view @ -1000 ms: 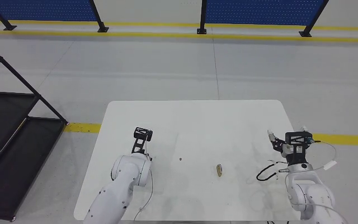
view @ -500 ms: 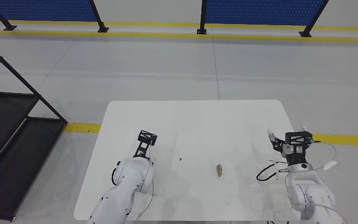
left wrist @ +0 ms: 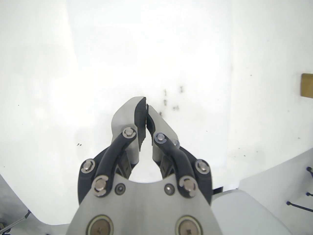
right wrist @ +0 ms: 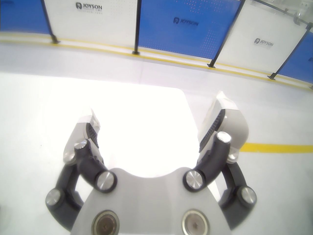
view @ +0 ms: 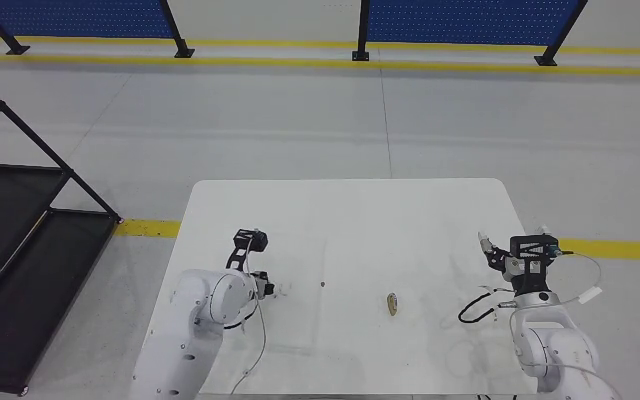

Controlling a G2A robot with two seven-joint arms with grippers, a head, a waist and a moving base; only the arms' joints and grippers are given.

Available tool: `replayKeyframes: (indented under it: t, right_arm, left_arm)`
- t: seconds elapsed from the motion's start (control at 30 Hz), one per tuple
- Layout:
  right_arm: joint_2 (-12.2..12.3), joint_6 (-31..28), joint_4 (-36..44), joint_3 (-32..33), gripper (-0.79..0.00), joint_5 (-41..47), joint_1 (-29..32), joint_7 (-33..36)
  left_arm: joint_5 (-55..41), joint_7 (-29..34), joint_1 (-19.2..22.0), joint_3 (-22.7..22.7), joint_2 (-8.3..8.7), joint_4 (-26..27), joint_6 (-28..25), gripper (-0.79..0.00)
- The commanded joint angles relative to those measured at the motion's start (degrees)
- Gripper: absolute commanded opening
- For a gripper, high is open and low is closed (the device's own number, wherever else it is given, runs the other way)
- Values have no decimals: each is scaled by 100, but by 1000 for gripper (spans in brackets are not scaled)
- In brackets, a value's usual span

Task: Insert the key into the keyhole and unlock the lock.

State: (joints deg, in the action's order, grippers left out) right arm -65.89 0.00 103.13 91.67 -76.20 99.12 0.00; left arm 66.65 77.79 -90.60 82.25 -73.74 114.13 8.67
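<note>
Smooth white round-cornered surface [view: 420,220]. On the left gripper [left wrist: 146,105] the ribbed black jaws are clenched pad to pad; on the right gripper [right wrist: 159,110] they stand released, wide apart. A small rounded brass-coloured lock [view: 393,303] lies between both jaws, well apart from each.

The lock [view: 393,303] was a small brass-coloured piece, longer than wide, lying on the white table [view: 400,220]; it sat right of the table's middle, toward the near edge, its long axis running roughly away from the robot; in the left wrist view it showed as a flat rectangular brass face, cut off by the frame edge; shackle and keyhole were too small to make out.
</note>
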Motion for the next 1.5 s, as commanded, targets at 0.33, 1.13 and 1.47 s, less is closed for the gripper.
replayKeyframes:
  t: [0.33,1.13,1.47]
  right_arm:
    - [0,0,0,0,0,0,0,0]
    - [0,0,0,0,0,0,0,0]
    - [0,0,0,0,0,0,0,0]
  left_arm:
    - [42,-1448,-641,434,109,567,-940,-785]
    - [-578,-1792,-830,452,95,697,-835,-785]
    - [-4237,-1824,-737,1695,167,-153,-1881,-785]
